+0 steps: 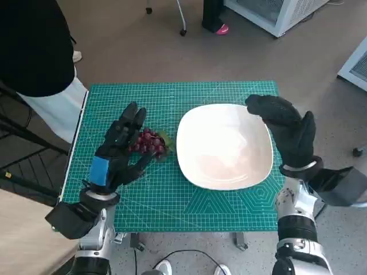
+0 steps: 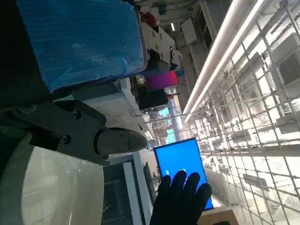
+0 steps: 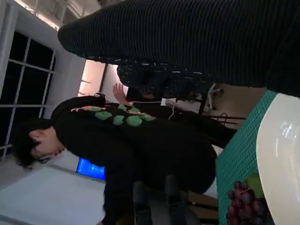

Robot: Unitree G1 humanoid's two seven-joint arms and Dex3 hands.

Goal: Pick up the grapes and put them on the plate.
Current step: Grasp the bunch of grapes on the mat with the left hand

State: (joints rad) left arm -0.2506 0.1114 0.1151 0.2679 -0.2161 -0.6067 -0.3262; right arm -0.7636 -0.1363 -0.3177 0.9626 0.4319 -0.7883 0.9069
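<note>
A bunch of dark red grapes [image 1: 150,143] with a green leaf lies on the green cutting mat [image 1: 172,94], just left of the white plate [image 1: 223,146]. My left hand [image 1: 119,150] reaches over the grapes from the near left, fingers spread well above the bunch and partly covering it; no grip shows. My right hand [image 1: 285,129] hovers at the plate's far right rim, fingers apart and holding nothing. The right wrist view shows the grapes [image 3: 246,204] beside the plate [image 3: 281,150]. In the left wrist view the plate [image 2: 51,187] and my gloved right hand [image 2: 180,199] appear.
A person in black [image 1: 34,46] stands at the table's far left corner, also filling the right wrist view [image 3: 136,140]. The mat's near edge [image 1: 189,226] drops to the floor. A white cabinet [image 1: 275,11] and another person's foot [image 1: 221,27] lie beyond the table.
</note>
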